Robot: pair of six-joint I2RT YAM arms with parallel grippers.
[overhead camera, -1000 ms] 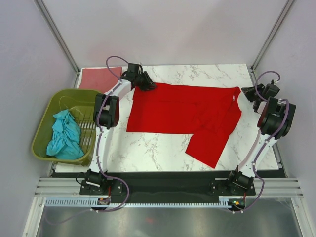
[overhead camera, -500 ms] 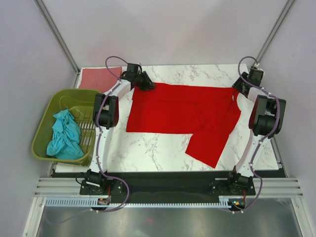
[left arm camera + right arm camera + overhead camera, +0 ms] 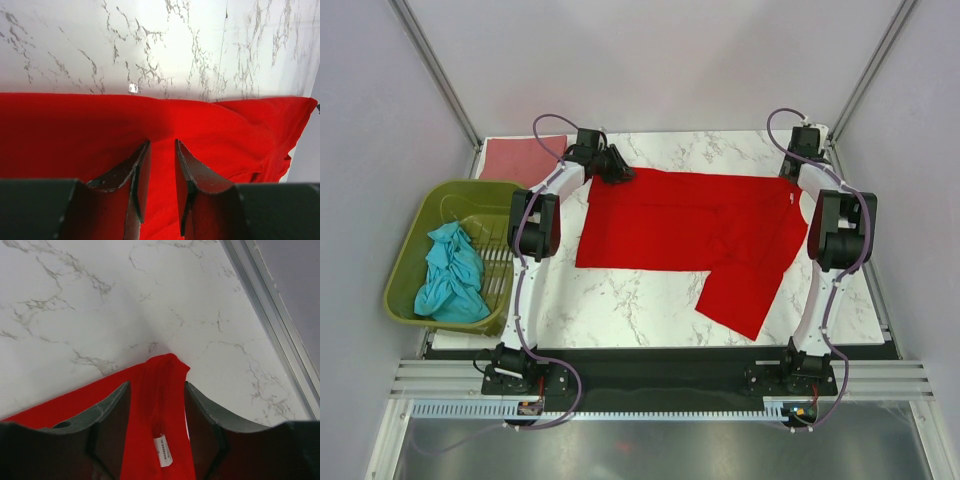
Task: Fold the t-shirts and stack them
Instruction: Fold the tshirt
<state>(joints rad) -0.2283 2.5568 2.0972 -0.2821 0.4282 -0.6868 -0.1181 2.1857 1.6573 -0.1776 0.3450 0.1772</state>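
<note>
A bright red t-shirt [image 3: 690, 225] lies spread on the marble table [image 3: 650, 300], one sleeve pointing toward the near edge. My left gripper [image 3: 619, 169] rests on its back left corner. In the left wrist view the left gripper [image 3: 161, 142] is open, its fingertips set down on the red cloth [image 3: 75, 130] with a narrow gap between them. My right gripper [image 3: 793, 180] is at the back right. It stands open [image 3: 157, 384], straddling the collar with its white neck label [image 3: 163, 450]. A teal t-shirt [image 3: 450, 270] lies crumpled in the basket. A dusty pink t-shirt [image 3: 515, 155] lies flat at the back left corner.
The olive-green basket [image 3: 460, 195] sits on the table's left end. A metal frame rail [image 3: 270, 305] runs close along the right of the right gripper. Grey walls enclose the table at the back and sides.
My right arm has turned at the back right corner, over the red shirt's collar, and its jaws have opened. The left arm and the shirt have not moved.
</note>
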